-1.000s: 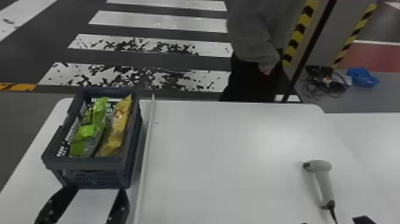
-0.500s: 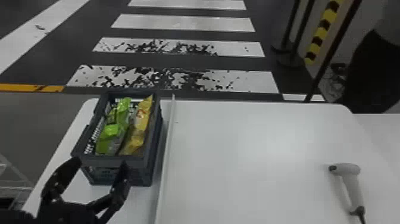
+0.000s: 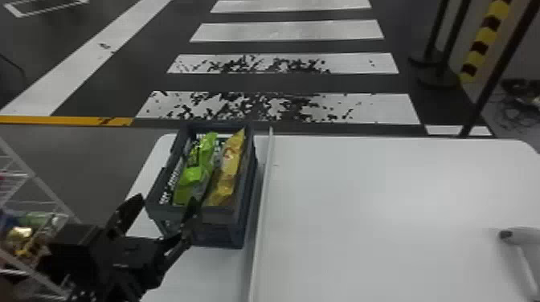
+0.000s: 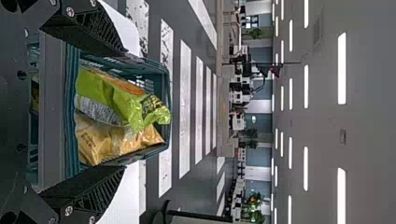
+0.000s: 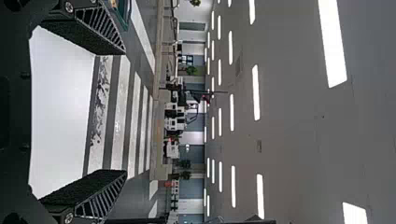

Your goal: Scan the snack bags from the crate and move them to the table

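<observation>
Currently, green snack bag (image 3: 193, 175) & yellow snack bag (image 3: 228, 172) lie side by side in the crate (image 3: 219, 215), left of centre in the head view frame, green on the left, yellow on the right. Crate's on the white table (image 3: 381, 200), close to its far left corner. L gripper (image 3: 166, 200), lower left, is at crate's near end, fingers spread apart w/ nothing clamped; one fingertip overlaps the near wall, contact unclear. R gripper (image 5: 125, 112), per R wrist view, has its fingers apart too, holding nothing. Thin white strip (image 3: 263, 200) runs along table just beside crate's right side. Scanner (image 3: 522, 237) lies at lower right edge, partly cut off. Wire rack (image 3: 34, 180) w/ misc. items stands lower left; crosswalk stripes (image 3: 287, 30) fill upper centre, yellow-&-black post (image 3: 484, 44) upper right.
</observation>
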`<action>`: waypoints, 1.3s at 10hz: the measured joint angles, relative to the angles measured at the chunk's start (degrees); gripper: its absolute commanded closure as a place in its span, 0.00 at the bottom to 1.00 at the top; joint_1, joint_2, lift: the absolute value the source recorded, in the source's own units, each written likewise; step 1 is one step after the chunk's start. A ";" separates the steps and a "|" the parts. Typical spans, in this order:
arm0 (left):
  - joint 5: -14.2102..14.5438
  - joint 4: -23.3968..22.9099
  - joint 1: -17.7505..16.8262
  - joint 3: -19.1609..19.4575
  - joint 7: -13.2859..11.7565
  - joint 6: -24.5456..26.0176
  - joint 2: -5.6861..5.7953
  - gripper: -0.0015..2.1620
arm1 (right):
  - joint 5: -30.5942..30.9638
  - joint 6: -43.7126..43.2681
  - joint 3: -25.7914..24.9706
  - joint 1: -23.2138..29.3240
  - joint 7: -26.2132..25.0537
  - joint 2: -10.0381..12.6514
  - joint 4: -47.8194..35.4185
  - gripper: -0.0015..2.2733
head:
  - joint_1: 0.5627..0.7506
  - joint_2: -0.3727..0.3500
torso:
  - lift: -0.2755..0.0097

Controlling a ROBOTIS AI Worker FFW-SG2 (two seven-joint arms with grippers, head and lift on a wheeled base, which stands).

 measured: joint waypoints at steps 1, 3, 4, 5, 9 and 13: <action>0.16 0.54 -1.28 0.40 -0.32 1.16 -0.30 0.07 | 0.01 0.00 0.09 -0.01 0.00 -0.59 -0.09 0.04 | 0.70 0.72 | 0.63; 1.03 2.74 -5.01 0.51 -1.48 4.22 -0.85 0.07 | 0.29 -0.08 0.33 0.17 0.03 -1.30 -0.08 0.04 | 0.70 0.73 | 0.63; 1.29 4.29 -7.03 0.26 -1.96 5.27 -1.03 0.07 | 0.84 -0.08 0.74 0.24 0.01 -1.48 -0.09 0.04 | 0.70 0.74 | 0.63; 1.56 5.82 -9.00 -0.02 -2.47 6.00 -1.21 0.07 | 1.45 -0.05 1.20 0.29 0.00 -1.63 -0.24 0.04 | 0.70 0.74 | 0.63; 1.66 11.91 -15.65 -1.91 -2.56 6.76 -1.47 0.07 | 2.90 -0.03 1.77 0.90 -0.05 -2.35 -0.33 0.04 | 0.70 0.74 | 0.63; 1.52 17.39 -19.71 -2.91 -2.50 6.40 -1.52 0.07 | 3.63 0.41 1.74 1.10 -0.12 -2.96 -0.16 0.04 | 0.70 0.74 | 0.63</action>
